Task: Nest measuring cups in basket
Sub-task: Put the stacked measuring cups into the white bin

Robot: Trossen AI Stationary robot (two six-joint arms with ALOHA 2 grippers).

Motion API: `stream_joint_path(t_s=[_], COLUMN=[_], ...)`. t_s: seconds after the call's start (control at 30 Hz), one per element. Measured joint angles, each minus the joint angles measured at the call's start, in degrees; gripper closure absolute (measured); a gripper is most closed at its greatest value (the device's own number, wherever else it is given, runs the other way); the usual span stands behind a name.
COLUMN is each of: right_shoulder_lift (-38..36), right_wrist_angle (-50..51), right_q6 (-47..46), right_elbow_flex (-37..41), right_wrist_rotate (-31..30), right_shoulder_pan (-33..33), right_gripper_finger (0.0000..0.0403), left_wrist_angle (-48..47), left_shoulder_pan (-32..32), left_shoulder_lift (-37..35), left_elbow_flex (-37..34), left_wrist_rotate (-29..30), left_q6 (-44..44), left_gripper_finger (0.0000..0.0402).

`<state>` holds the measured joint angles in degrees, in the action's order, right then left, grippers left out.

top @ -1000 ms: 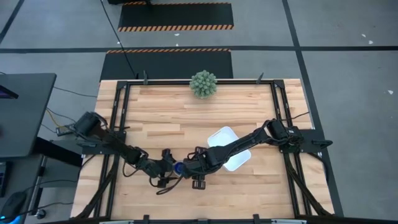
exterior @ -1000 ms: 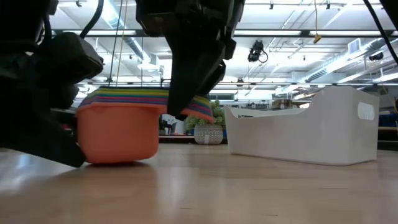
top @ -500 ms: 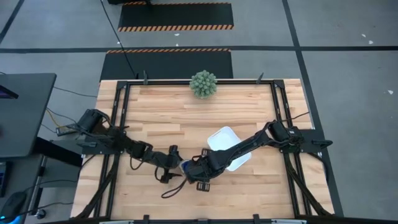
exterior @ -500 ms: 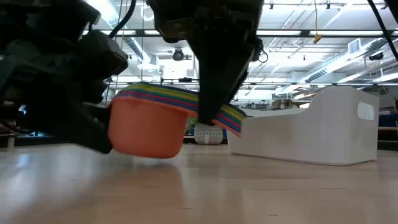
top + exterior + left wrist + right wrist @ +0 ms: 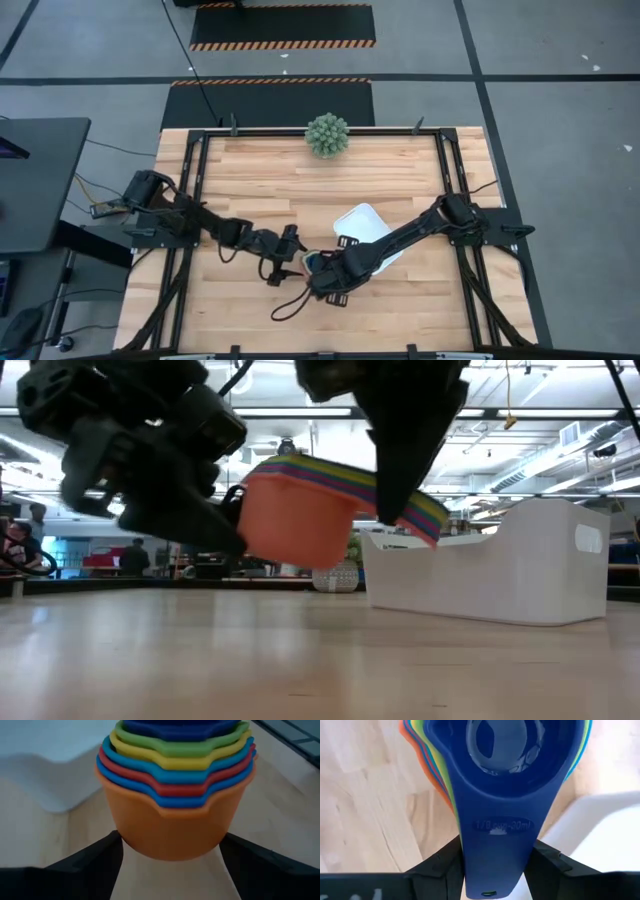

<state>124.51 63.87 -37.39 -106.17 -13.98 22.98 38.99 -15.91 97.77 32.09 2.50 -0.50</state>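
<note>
The measuring cups (image 5: 296,520) are nested in one stack: orange outermost, then blue, red, light blue, yellow and green, with dark blue innermost. In the high view the stack (image 5: 307,262) hangs just left of the white basket (image 5: 362,222), between both grippers. My left gripper (image 5: 171,840) is shut on the orange cup (image 5: 172,825). My right gripper (image 5: 495,860) is shut on the stacked handles (image 5: 412,512). The basket (image 5: 520,565) rests on its base on the table. My left gripper pinches the orange outer cup's bowl (image 5: 130,837) between its two fingers (image 5: 95,865), one on each side. It comes roughly level from the table's left. The stack is lifted clear of the table and tilted. My right gripper pinches the stacked handles by their side edges, the dark blue one (image 5: 495,835) on top, between its fingers (image 5: 442,862). It comes from above, slanting down. The handle end sits lower than the bowls.
A green spiky ball plant (image 5: 327,135) stands at the table's far edge. The basket's near wall (image 5: 460,575) rises right of the stack. Bare wood lies left of and in front of the grippers. A cable (image 5: 290,305) loop hangs from my right gripper, above the table.
Both grippers have moved up and toward the table's right, closer to the basket, carrying the stack between them. The stack, which sat on the table, is lifted clear and has tipped, its handle end now lower.
</note>
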Motion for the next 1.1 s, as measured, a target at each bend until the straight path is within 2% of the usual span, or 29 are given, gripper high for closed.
stream_joint_path(t_s=[0.4,1.1], right_shoulder_lift=[-2.90,-6.92], right_wrist_angle=[6.62,21.35], right_q6=[-3.57,-10.56], right_elbow_flex=[-0.02,-0.11], right_wrist_rotate=[-1.42,-3.17], right_shoulder_pan=[1.04,0.45], right_gripper_finger=[0.0227,0.0227], left_wrist_angle=[-6.98,-7.65], left_shoulder_pan=[3.63,12.82], left_shoulder_lift=[-0.88,0.88], left_elbow_flex=[6.63,15.31], left_wrist_rotate=[-3.21,-12.49], left_q6=[-5.07,-9.58], left_gripper_finger=[0.0076,0.0076])
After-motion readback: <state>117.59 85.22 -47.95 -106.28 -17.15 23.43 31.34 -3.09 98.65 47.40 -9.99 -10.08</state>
